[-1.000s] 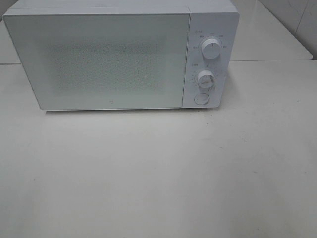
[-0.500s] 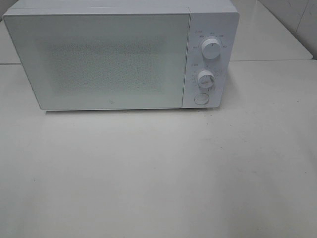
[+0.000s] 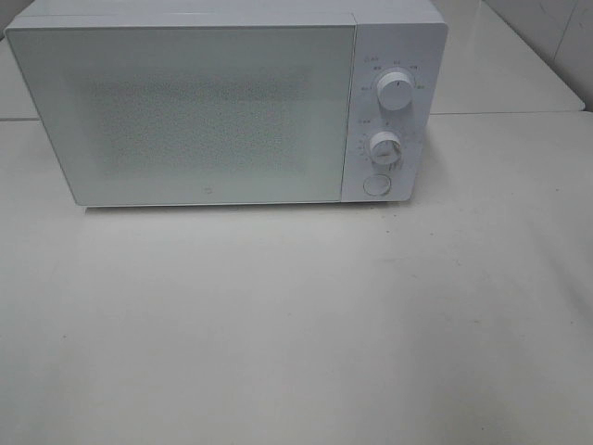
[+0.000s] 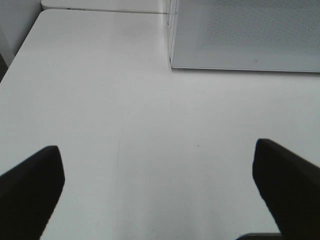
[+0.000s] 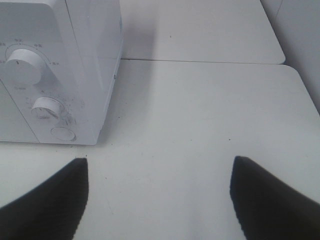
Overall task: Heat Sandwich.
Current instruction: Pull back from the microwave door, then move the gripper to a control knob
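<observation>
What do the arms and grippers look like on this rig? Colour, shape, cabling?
Only the wrist views show them. The left gripper has two matte black fingers with blunt, angled tips. The right gripper has black fingers too, tapering to pointed wedges. No cables or markings visible; the high camera shows neither arm.

Left gripper [image 4: 157,145]: two matte black wedge-shaped fingers [image 4: 30,190], broad at the base, narrowing to blunt, squared-off tips. Right gripper [image 5: 160,159]: two dark tapering fingers [image 5: 270,200] of the same flat black, tips more pointed, edges soft and blurred.
</observation>
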You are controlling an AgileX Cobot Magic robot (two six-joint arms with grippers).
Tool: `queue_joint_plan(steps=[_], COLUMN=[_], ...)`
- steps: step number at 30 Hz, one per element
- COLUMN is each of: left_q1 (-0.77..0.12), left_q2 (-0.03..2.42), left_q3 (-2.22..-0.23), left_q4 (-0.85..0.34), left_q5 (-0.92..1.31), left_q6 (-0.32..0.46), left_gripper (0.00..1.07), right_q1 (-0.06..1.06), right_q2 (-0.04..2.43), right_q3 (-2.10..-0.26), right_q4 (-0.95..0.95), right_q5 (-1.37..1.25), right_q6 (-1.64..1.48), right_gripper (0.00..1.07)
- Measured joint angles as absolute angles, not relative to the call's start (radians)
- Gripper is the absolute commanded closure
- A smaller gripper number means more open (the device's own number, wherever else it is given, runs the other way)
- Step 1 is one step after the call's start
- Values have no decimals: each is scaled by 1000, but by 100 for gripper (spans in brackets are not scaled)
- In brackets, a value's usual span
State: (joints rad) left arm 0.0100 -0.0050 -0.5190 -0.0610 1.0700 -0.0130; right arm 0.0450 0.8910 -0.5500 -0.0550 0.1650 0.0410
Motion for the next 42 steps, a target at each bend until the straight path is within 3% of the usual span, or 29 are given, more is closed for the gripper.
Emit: queue_joint_plan(steps=[13,23,29,36,42], left_q1=[10,10,10,10,10], left_q2=[-5,-5,-5,-5,-5], left_q3=[-519,-519,-519,-519,-519], left_q4=[-61,-61,-61,-61,-61], left_q5=[1070,1070,1070,1070,1070], left_q6=[-13,-13,-13,-13,-13], left_gripper=[9,9,9,9,9], right_q1=[45,51,138,338,462], right_q2=[1063,1150,1232,1392,1479], right_q3=[-537,-368,-302,-282,-283], right_q4=[-55,-44,98,384,515], right_q5=[-45,-545,-737,-914,-1022], right_q6=[85,81,-60,-248,-260], right_gripper=[32,32,32,32,32])
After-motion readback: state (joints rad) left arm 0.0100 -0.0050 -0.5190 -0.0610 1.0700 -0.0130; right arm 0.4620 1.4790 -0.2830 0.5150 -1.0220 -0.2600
